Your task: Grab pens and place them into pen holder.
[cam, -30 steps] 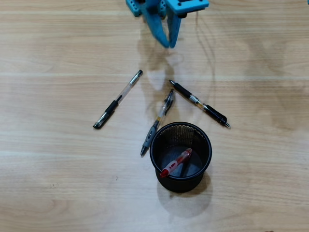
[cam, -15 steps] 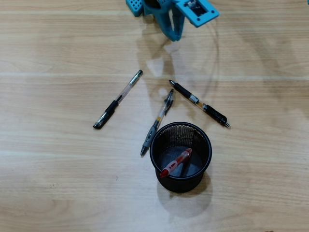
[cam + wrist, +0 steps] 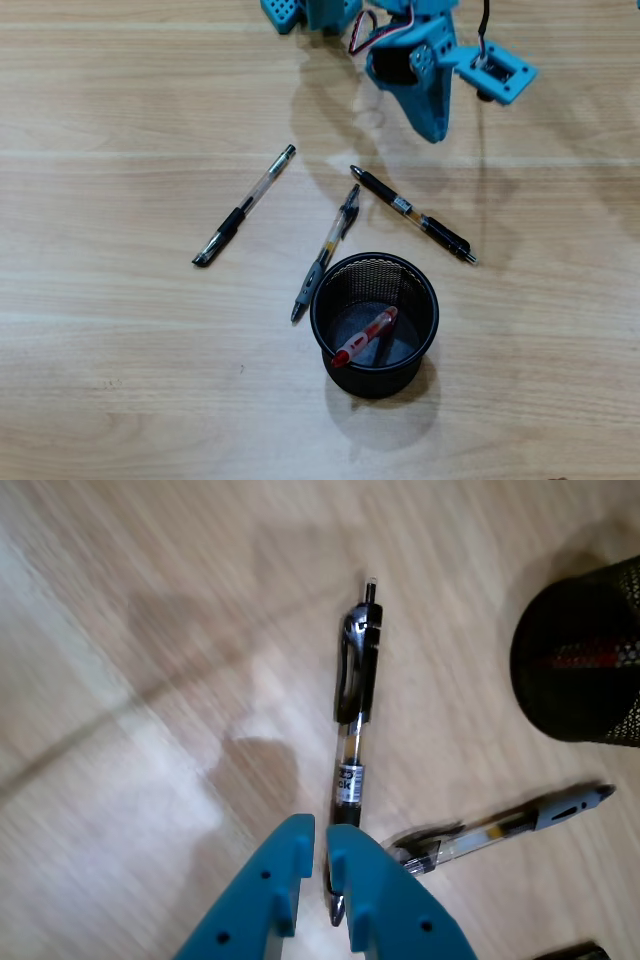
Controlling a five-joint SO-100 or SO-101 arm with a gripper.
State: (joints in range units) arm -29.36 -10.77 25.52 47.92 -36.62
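Pale wood-grain tabletop (image 3: 120, 380) fills both views, bare apart from the task's things. Nearest the wrist camera, the blue gripper (image 3: 322, 880) has its jaws almost together, only a thin slit between them, and nothing is held. Just past the fingertips in the wrist view lies the black-ended pen (image 3: 352, 750), its long axis running nearly straight away from the jaws, tip end beside the right finger and clip end farther off. That is the relation the coming grasp turns on: the jaws look set to close across the pen, not along it, so I judge they must open and shift to straddle the barrel. Beside it, angled off to the right, is the grey-sleeved pen (image 3: 505, 825). Farther still stands the pen holder (image 3: 585, 660), with the red pen (image 3: 365, 337) already inside. The other black-ended pen (image 3: 245, 205) lies well apart, on the overhead view's left.
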